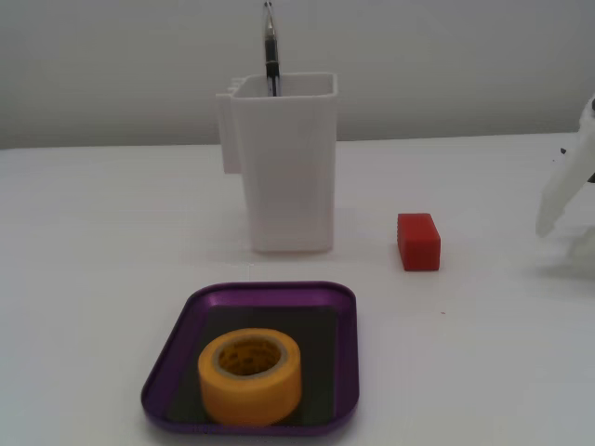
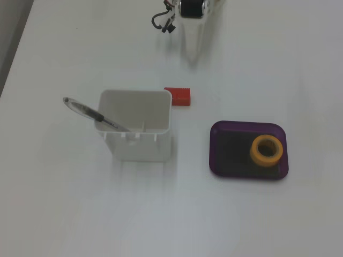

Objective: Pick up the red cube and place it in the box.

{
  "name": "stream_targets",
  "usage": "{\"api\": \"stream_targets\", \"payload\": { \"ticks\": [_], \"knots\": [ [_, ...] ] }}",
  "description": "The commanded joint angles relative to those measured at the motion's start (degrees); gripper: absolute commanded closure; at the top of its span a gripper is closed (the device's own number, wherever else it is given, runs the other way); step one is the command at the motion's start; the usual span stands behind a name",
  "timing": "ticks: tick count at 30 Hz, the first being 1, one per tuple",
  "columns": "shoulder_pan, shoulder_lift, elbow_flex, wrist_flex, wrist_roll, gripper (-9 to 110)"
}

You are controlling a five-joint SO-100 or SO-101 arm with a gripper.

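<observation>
We see a plain white table (image 1: 93,242) under a pale wall. On it: one red cube (image 1: 418,242), one purple box (image 1: 344,372), one tape roll (image 1: 249,376), one white container (image 1: 288,167) with one pen (image 2: 91,113). We cannot tell the claw's (image 2: 193,45) state at the frame's top.

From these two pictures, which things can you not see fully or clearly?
- Gripper: cut off by the right edge in one fixed view and by the top edge in the other; open or shut cannot be told.
- Red cube: in the view from above, the white container hides its left end.
- Pen: its lower part is hidden inside the container.
- Box: the tape roll covers part of its bottom.
</observation>
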Motion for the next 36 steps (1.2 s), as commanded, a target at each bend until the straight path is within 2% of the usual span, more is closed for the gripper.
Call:
{"api": "stream_targets", "payload": {
  "ticks": [1,21,36],
  "knots": [
    [-0.4,0.9,0.4,-1.0,-0.4,101],
    [-0.4,0.9,0.4,-1.1,-0.6,101],
    [-0.4,0.8,-3.3,-6.2,-0.3,101]
  ]
}}
